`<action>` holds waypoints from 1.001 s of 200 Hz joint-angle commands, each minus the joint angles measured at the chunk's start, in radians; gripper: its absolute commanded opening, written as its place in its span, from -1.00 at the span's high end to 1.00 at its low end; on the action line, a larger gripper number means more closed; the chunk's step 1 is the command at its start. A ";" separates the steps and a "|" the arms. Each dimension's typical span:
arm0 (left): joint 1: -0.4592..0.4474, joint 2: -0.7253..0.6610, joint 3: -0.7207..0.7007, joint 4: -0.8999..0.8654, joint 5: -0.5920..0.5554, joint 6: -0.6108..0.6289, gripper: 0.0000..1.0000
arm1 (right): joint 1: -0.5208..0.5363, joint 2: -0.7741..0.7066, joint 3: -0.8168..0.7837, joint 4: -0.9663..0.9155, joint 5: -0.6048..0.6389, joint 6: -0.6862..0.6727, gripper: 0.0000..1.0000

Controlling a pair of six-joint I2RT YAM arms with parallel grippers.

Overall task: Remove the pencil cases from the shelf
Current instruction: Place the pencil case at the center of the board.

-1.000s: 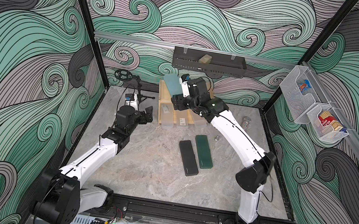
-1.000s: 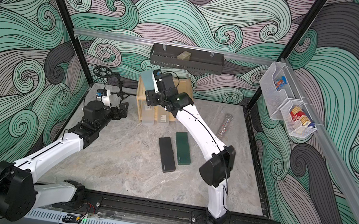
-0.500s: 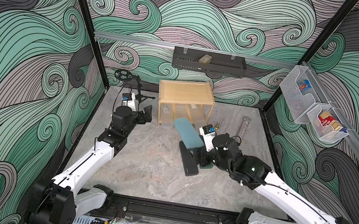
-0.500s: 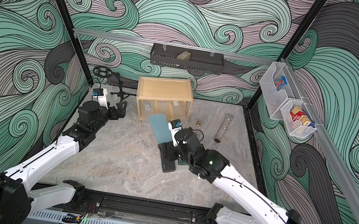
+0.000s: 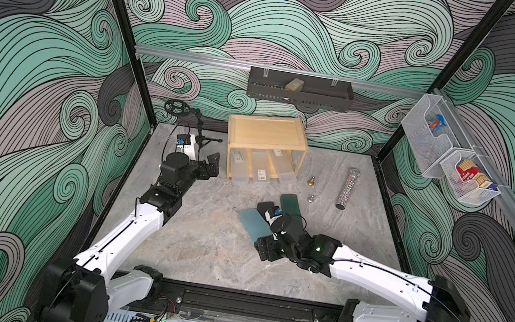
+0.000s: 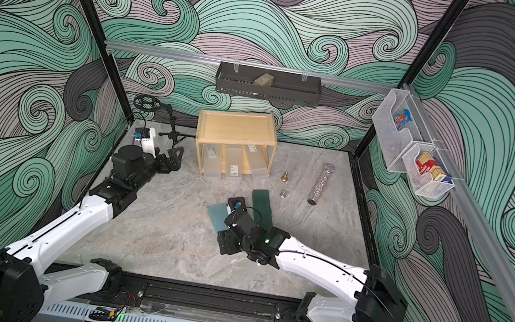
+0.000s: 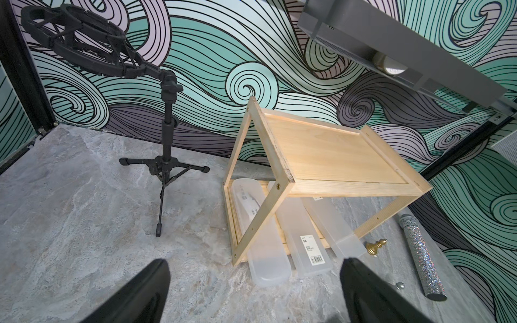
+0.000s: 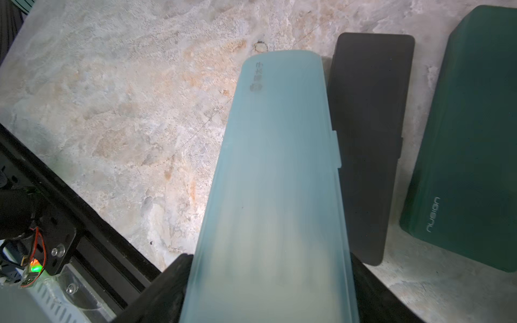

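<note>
The wooden shelf point(image 5: 267, 132) point(image 7: 335, 156) stands at the back, its top bare. Three frosted pencil cases point(image 5: 239, 169) point(image 5: 260, 169) point(image 5: 282, 169) lie on its lower tier, poking out in front. My right gripper point(image 5: 265, 249) point(image 8: 270, 257) is shut on the near end of a light teal-blue case point(image 5: 251, 225) point(image 8: 279, 167), low at mid-table. Whether that case touches the table I cannot tell. Beside it lie a black case point(image 8: 366, 139) and a dark green case point(image 5: 289, 203) point(image 8: 470, 139). My left gripper point(image 5: 209, 168) point(image 7: 253, 261) hangs open and empty, left of the shelf.
A glittery tube point(image 5: 346, 190) and two small metal knobs point(image 5: 310, 180) point(image 5: 311, 197) lie right of the shelf. A black tripod stand point(image 5: 186, 112) occupies the back left corner. A black wall tray point(image 5: 298, 91) hangs above the shelf, wire baskets point(image 5: 443, 152) on the right wall.
The right arm carried the teal-blue case from the shelf top out to mid-table and lowered it beside the black case. The left arm barely shifted.
</note>
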 commanded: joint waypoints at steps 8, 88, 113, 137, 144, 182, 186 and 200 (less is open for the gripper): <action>0.005 0.009 0.009 -0.001 0.009 0.001 -0.97 | 0.004 0.073 0.042 0.108 -0.012 -0.009 -0.64; 0.004 0.015 -0.002 0.009 0.004 0.004 -0.97 | 0.003 0.291 0.085 0.173 -0.015 -0.003 -0.69; 0.004 0.019 -0.003 0.009 0.003 0.007 -0.97 | 0.003 0.372 0.122 0.179 -0.007 -0.002 -0.71; 0.004 0.018 -0.005 0.011 -0.003 0.012 -0.97 | 0.002 0.414 0.141 0.197 -0.018 0.004 -0.73; 0.004 0.019 -0.005 0.009 -0.003 0.012 -0.97 | 0.003 0.416 0.143 0.197 -0.016 0.005 -0.75; 0.004 0.023 -0.004 0.015 -0.003 0.014 -0.97 | 0.002 0.333 0.146 0.198 0.006 -0.024 -0.98; 0.004 0.025 -0.004 0.016 -0.002 0.012 -0.97 | 0.002 0.320 0.149 0.197 0.006 -0.028 -0.99; 0.004 0.030 -0.002 0.016 0.005 0.010 -0.97 | 0.001 0.277 0.163 0.195 0.003 -0.048 -0.99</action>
